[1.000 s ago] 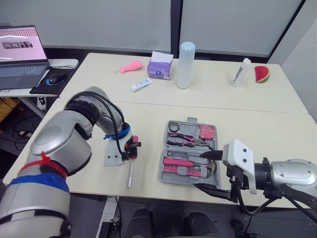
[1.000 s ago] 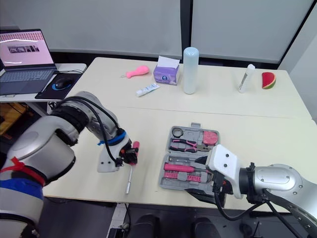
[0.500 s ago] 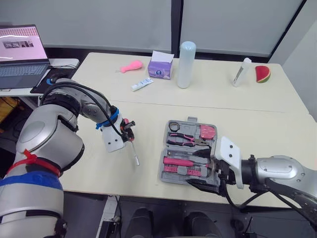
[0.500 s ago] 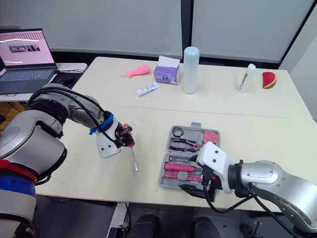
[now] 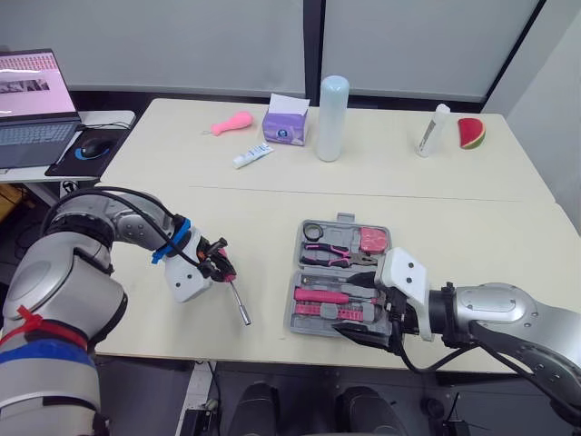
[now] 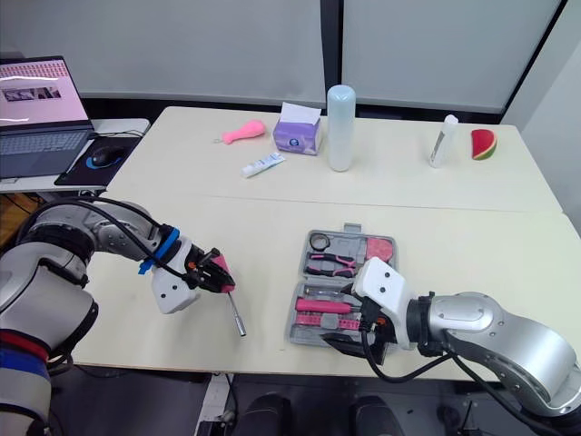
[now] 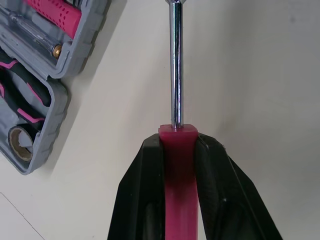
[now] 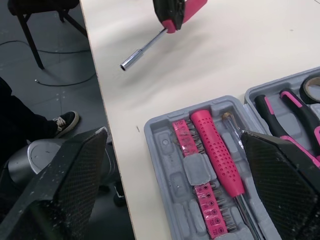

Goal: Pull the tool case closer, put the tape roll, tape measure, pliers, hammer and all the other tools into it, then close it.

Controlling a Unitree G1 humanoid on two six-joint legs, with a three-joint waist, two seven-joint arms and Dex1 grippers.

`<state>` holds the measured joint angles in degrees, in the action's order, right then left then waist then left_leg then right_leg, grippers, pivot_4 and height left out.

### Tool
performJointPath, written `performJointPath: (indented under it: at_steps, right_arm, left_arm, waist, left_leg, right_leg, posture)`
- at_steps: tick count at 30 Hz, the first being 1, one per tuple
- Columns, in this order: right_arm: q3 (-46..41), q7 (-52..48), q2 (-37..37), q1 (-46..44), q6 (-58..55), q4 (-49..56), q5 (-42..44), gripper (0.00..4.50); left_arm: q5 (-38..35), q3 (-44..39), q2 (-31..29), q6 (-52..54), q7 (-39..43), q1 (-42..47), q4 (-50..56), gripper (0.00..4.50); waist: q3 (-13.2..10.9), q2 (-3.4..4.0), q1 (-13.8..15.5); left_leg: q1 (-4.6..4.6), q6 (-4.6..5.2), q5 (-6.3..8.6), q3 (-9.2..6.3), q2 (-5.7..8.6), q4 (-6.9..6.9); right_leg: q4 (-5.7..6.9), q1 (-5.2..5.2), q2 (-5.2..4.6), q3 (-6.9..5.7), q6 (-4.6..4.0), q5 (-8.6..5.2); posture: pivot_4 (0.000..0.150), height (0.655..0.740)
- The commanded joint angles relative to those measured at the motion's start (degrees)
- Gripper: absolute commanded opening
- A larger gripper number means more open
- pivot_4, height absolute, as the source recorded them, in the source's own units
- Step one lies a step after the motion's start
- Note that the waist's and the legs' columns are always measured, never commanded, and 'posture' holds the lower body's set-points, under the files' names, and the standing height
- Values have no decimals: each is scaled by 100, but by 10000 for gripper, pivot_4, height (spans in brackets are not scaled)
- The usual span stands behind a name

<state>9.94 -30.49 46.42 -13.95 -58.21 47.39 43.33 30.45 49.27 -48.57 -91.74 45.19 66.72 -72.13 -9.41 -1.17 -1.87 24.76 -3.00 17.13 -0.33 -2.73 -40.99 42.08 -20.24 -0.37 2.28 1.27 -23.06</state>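
- The tool case [image 5: 294,309] lies open on the table [image 5: 272,209], low and just right of centre in the head views.
- Its upper half holds a tape roll [image 5: 313,232] at the left corner, pliers [image 5: 332,257] below that, and a pink tape measure [image 5: 373,240] at the right.
- The lower half holds a pink-handled tool [image 8: 218,152] and a strip of bits [image 8: 198,175].
- The right gripper [image 8: 173,134] sits at the case's lower right corner with its fingers [image 8: 65,185] spread wide apart. Whether they touch the case I cannot tell.
- Left of the case and well apart from it, the left gripper [image 5: 216,266] is clamped on the pink handle of a screwdriver [image 5: 240,303]. The bare metal shaft slants down toward the lower right.
- Along the top of the frame stand a tall pale bottle [image 5: 331,106] and a purple tissue box [image 5: 285,125]. A small tube [image 5: 251,155] and a pink toy [image 5: 227,123] are there too.
- To the upper right are a slim white bottle [image 5: 431,132] and a watermelon slice [image 5: 470,133].
- A laptop [image 5: 27,100] and a mouse [image 5: 86,145] sit on a side desk at the upper left.
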Motion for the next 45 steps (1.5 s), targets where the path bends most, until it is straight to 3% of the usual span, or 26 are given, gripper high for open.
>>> performJointPath:
  at_steps: [1, 8, 13, 16, 23, 27, 32, 39, 45]
  right_arm:
    - [47, -7, -42, 3, 117, 53, -167, 45000]
    - [288, 5, -285, -168, 104, -132, -450, 45000]
    - [430, -16, -409, -249, 95, -178, -589, 45000]
    - [456, -40, -444, -259, 109, -157, -643, 45000]
    - [618, -226, -336, -251, 445, 7, -969, 45000]
    - [730, -405, -275, -236, 844, 67, -1268, 45000]
    - [830, -577, -207, -191, 1053, 58, -1505, 45000]
    - [884, -697, -230, -197, 1021, 43, -1585, 45000]
    - [841, -731, -229, -257, 924, 48, -1581, 45000]
  left_arm:
    - [-890, 75, -357, 147, 234, -255, 607, 4622]
    - [-3019, -73, -1223, 2028, 1497, -1402, 2950, 4622]
    - [-3780, -709, -1628, 3552, 2164, -2242, 4221, 4622]
    - [-4204, -1250, -1810, 5112, 2361, -2845, 4892, 4622]
    - [-5292, -2410, -1969, 10612, 1597, -3929, 6919, 4622]
    - [-5903, -3073, -1623, 12959, 802, -4261, 7625, 4622]
    - [-5896, -3634, -818, 14384, -240, -4341, 7937, 4622]
    - [-5479, -4017, 477, 15287, -1489, -4013, 7688, 4622]
    - [-4931, -3935, 1102, 15016, -1966, -3984, 7315, 4622]
  waist:
    - [0, 0, -2]
    - [1, 2, -75]
    - [2, 2, -134]
    - [2, 3, -143]
    - [2, 4, -146]
    - [2, 4, -139]
    - [3, 2, -107]
    - [5, -1, -35]
    - [26, 20, 26]
  left_leg:
    - [0, 0, 0, 0, 0, 0]
    - [0, -5, -4, -24, 0, 0]
    - [0, -9, -7, -39, 2, 0]
    - [0, -9, -8, -44, 2, 0]
    - [0, -7, -9, -56, 2, 0]
    - [0, 3, -3, -58, 2, 0]
    - [0, 4, -3, -60, 4, -1]
    - [0, 4, -4, -57, 6, -4]
    - [-1, 2, -5, -58, 9, -6]
  right_leg:
    - [0, 0, 0, 0, 0, 0]
    - [5, 2, -1, -2, 0, 0]
    - [5, 7, 0, -8, 0, 0]
    - [7, 9, 3, -10, 0, 0]
    - [12, 10, 9, -10, 0, 0]
    - [11, 13, 10, -9, 0, 0]
    - [10, 16, 11, -8, 0, 0]
    - [8, 20, 11, 0, 0, 0]
    - [5, 28, 10, 1, 0, 0]
  posture:
    - [1500, 7002]
    - [1500, 7002]
    - [1500, 7002]
    - [1500, 7002]
    - [1500, 7002]
    - [1500, 7002]
    - [1500, 7002]
    - [1500, 7002]
    - [1500, 7002]
